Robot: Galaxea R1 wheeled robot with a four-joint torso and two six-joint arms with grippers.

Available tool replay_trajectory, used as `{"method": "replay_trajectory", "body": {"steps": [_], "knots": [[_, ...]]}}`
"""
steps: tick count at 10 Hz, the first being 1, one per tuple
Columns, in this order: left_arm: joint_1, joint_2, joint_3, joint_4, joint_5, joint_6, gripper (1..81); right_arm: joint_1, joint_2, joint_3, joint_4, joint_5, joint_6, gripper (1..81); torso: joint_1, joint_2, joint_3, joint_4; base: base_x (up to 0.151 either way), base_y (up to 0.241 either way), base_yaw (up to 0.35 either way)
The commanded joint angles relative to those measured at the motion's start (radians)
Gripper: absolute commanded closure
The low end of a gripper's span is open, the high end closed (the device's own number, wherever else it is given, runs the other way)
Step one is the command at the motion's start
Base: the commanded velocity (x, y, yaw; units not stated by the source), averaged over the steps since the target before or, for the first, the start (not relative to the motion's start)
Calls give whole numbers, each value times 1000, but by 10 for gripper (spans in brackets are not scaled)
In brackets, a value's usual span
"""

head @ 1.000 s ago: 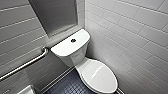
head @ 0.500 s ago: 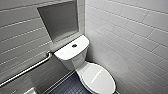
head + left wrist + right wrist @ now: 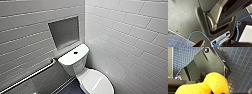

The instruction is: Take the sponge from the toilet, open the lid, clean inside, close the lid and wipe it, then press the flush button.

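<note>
Orange-yellow foam looms close before the right wrist camera: this is the sponge (image 3: 215,83), hanging above dark, grid-patterned floor tiles (image 3: 240,65). It is clear of the floor and creased inward at its middle. So you can take it that the right gripper (image 3: 211,90) is clamped across the sponge's narrow waist, though the fingers themselves are hard to make out. You cannot tell how the left arm's jaws stand.

In the head view, the glossy white toilet (image 3: 85,72) stands at the lower middle of the frame, in a corner of pale tiled walls. Its lid (image 3: 96,83), at lower centre-right, lies down flat over the bowl. The small dark flush button (image 3: 75,52) sits in the middle of the tank top, near the centre of the frame. A steel grab rail (image 3: 27,77) slants across the lower left, and a square wall recess (image 3: 64,32) sits above the tank.

Expect the sponge to be light, soft and springy. It gives under a squeeze and will not break, but a loose grip may let it twist or slip out when pressed against slick ceramic. The pinched waist looks like the best place to hold, leaving the broad ends free for wiping. The lid looks smooth, stiff and slippery, so its front edge is probably the easiest place to lift it.
</note>
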Motion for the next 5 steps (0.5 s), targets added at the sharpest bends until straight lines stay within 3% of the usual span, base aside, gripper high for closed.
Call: {"method": "replay_trajectory", "body": {"steps": [1,5], "knots": [[5,14,-24,-7,75,-2,10,-24,98,-158,-74,-49,1,811,-61,96,86,0,0,0,0],[4,39,-70,-8,73,-6,10,-18,181,-235,-117,-56,0,811,-158,241,216,0,0,0,0]]}}
